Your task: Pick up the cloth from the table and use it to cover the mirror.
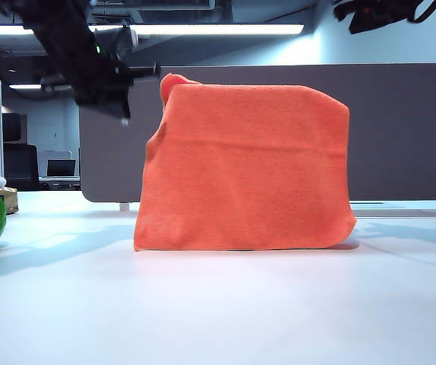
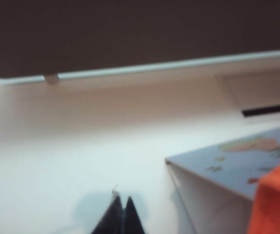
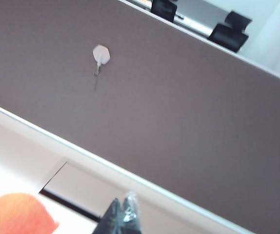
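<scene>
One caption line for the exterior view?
Bright orange microfibre cloth drapes the upright mirror; left gripper shut, nearby.

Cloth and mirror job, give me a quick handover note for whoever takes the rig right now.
Left gripper: shut, empty, raised at the cloth's upper left in the exterior view.
Right gripper: shut, empty, up near the grey partition.
Cloth: draped over the upright mirror, hanging down to the table. From the front no mirror shows; the left wrist view shows a bare edge of the panel beside the cloth.
Done: pick-up and draping.
Left: check coverage on that side, then pull the arms away.
</scene>
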{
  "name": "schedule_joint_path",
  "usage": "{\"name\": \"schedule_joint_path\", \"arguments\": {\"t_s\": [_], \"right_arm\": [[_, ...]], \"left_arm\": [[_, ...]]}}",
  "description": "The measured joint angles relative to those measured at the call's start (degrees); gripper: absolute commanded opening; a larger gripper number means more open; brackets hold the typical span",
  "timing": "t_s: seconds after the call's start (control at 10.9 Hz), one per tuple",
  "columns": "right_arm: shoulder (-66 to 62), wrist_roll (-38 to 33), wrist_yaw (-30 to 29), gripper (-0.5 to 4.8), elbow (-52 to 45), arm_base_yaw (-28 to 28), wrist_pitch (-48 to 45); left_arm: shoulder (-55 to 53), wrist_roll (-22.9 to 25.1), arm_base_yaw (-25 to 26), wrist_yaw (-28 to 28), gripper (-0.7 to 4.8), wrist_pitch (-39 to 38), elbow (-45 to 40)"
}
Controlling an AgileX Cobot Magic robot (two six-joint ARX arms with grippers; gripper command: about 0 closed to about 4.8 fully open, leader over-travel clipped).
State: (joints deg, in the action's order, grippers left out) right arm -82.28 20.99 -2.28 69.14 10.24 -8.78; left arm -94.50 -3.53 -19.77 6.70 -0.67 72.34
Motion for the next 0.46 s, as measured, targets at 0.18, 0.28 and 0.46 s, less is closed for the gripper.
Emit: {"name": "schedule_joint_path", "arguments": {"t_s": [0.18,0.28,0.46], "right_arm": [[2.3,-5.2,-1.2,-0.03,-0.5,-1.6,4.0],[14.2,-13.5,-6.8,-0.03,-9.8,-7.0,4.2],[23.2,-14.4,-8.5,-0.03,-16.9,-10.2,4.0]], "left_arm": [[3.7,-0.2,0.0,-0.1,-0.06,0.0,0.0],[14.6,-0.1,0.0,-1.3,-0.06,0.1,-3.0],[21.0,-0.1,0.0,-1.5,-0.06,0.9,-8.4]]}}
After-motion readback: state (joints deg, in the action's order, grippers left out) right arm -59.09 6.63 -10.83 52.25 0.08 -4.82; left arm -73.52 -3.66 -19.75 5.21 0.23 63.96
